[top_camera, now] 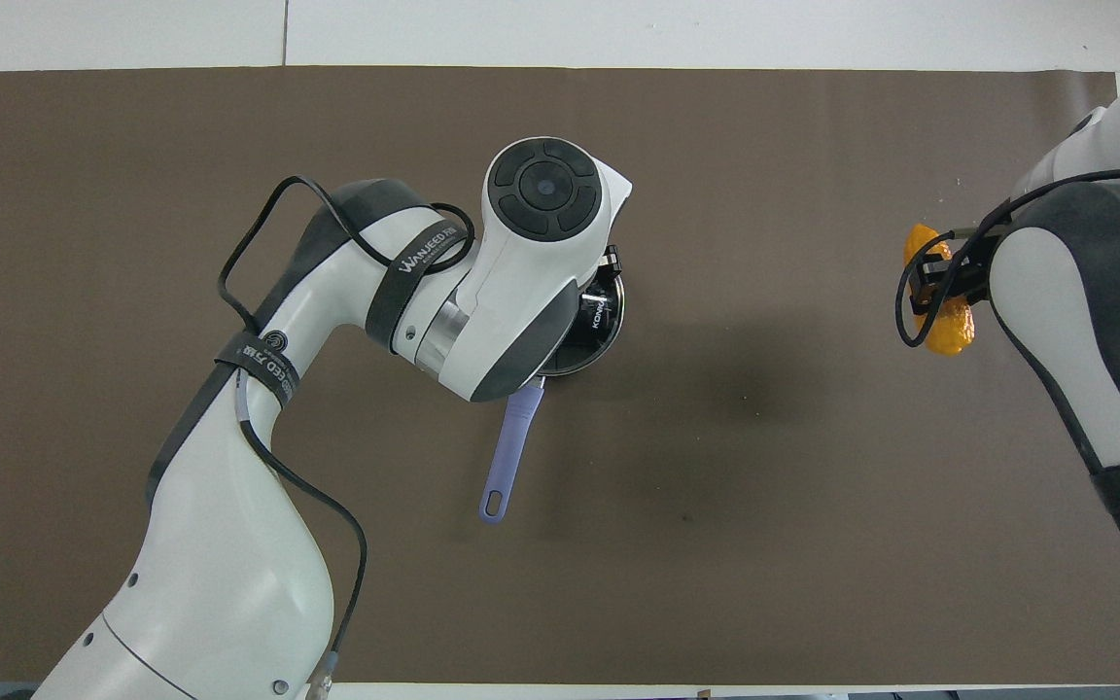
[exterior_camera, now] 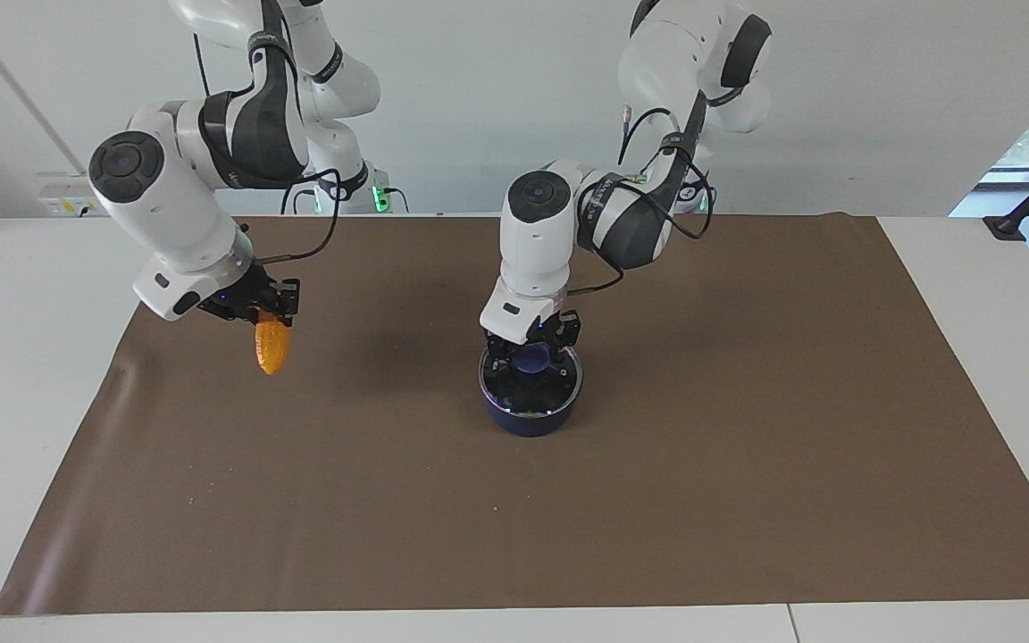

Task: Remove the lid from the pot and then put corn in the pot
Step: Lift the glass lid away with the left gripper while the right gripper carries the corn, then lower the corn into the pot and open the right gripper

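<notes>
Facing view: my left gripper [exterior_camera: 532,355] straddles the knob of the lid [exterior_camera: 530,379], which sits on the pot [exterior_camera: 530,418] mid-table; closed or not, can't tell. Right gripper [exterior_camera: 266,314] pinches the corn [exterior_camera: 271,348], raised over the mat [exterior_camera: 747,491]. Overhead view: the wrist hides the lid, the pot's handle [top_camera: 507,457] points toward the robots. Lid step; next lift straight up.

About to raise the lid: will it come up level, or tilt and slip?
The left gripper sits at the central blue knob, so the lid will probably rise level. Its glass disc and metal rim look rigid, likely breakable if dropped. The small rounded knob may slip; lift slowly.
</notes>
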Motion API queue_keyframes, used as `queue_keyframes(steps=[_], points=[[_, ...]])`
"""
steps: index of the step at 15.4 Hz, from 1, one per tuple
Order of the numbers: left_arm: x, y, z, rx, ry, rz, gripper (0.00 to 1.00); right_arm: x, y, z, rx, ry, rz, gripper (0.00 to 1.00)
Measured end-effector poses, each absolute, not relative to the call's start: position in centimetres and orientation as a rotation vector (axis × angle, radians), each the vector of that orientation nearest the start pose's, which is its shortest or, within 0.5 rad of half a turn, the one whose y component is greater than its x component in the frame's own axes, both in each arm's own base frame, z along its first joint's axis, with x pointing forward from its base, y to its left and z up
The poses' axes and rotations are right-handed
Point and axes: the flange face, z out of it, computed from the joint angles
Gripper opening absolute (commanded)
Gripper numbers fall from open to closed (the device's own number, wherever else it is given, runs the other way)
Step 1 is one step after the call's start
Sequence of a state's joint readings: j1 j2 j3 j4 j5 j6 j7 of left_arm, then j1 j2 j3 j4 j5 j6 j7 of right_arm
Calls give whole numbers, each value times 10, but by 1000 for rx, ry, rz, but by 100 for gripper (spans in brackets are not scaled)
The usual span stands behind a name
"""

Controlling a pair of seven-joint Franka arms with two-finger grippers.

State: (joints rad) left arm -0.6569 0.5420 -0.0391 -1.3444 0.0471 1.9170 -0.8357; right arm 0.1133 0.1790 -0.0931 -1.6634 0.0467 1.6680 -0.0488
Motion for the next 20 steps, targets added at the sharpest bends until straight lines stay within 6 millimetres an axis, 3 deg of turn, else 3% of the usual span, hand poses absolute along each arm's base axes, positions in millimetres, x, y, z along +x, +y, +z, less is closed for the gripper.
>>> queue_keyframes(steps=[3, 6, 8, 10, 13, 15, 18, 20], points=[[555, -452, 416, -3138, -206, -62, 0, 597, 28, 486, -3094, -92, 266, 0], [555, -451, 422, -3146, -224, -60, 0, 597, 53, 488, -3095, -86, 249, 0], [560, -437, 451, -3178, -285, -55, 0, 598, 73, 490, -3083, -72, 212, 0], [569, -397, 503, -3186, -362, -70, 0, 599, 88, 489, -3080, -65, 189, 0], [580, -303, 570, -3175, -293, -50, 0, 603, 126, 487, -3064, -26, 110, 0], [596, -217, 581, -3159, -167, 3, 0, 601, 174, 486, -3038, 40, 57, 0], [622, -60, 552, -3163, 2, 68, 0, 597, 270, 480, -3032, 111, 33, 0], [622, 12, 513, -3172, 69, 63, 0, 599, 329, 456, -3044, 117, 43, 0]])
